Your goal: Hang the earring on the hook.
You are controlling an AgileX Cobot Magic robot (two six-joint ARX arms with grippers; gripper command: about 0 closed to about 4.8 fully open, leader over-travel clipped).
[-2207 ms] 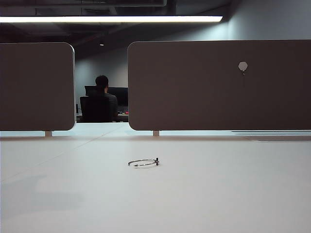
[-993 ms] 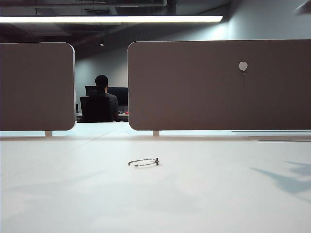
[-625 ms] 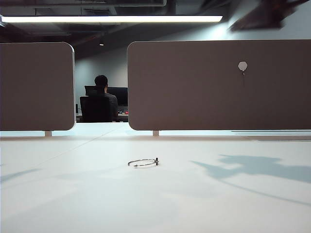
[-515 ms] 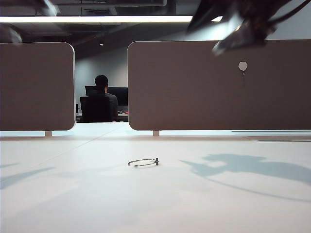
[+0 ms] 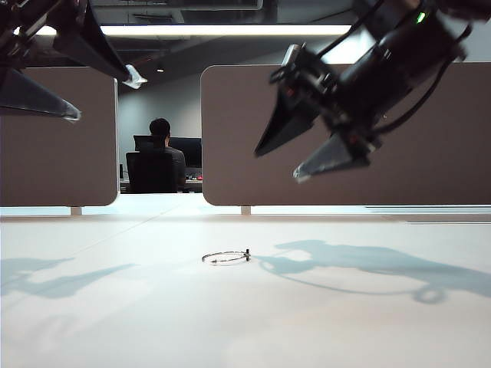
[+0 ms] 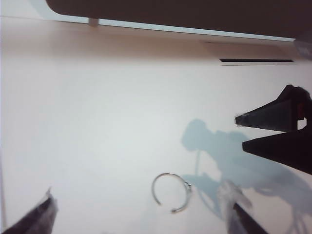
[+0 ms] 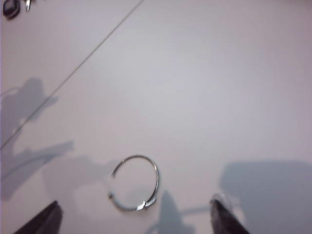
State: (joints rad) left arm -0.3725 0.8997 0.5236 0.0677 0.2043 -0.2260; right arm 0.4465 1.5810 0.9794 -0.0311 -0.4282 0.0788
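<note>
The earring (image 5: 227, 257) is seen lying flat on the pale bench (image 5: 245, 322), near its middle, touched by nothing. Above and to its right, the right gripper (image 5: 303, 149) is held in the air with jaws spread wide and empty. At upper left, the left gripper (image 5: 100, 92) is likewise held wide and empty. Behind stands a brown panel (image 5: 230, 153).

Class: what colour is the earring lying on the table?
Silvery, with a small dark clasp: the earring shows best in the right wrist view.
</note>
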